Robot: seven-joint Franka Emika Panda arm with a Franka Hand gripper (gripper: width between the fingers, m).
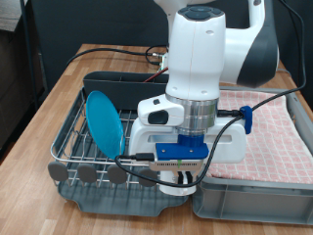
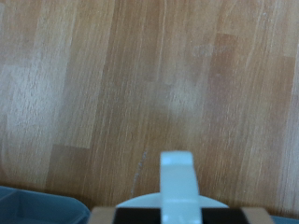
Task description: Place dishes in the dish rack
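Fingers: a pale upright piece shows in the wrist view, reaching up from the lower edge; the dark pair stands nearly together, most likely holding that piece between them.
Gripper: [image 1: 176, 188] low in the exterior view, over the near edge of the rack, mostly hidden by the white hand and its blue mount.
Beneath the fingers: a pale rounded rim at the wrist view's lower edge, too little showing to name; beyond it the wooden table top [image 2: 140, 84].
Light-blue plate: [image 1: 103, 122] standing on edge in the rack's wires, its face turned toward the exterior view's right, its long axis near upright and leaning slightly.
Dish rack: [image 1: 73, 147] chrome wire grid on a dark grey tray, at the exterior view's lower left, with the tall grey trough [image 1: 117, 83] along its far side.
Grey tub: [image 1: 254, 201] at the exterior view's right, touching or just beside the rack, lined with the pink-and-white checkered cloth [image 1: 274, 132].
Cables: [image 1: 127, 54] dark, lying on the table behind the rack.
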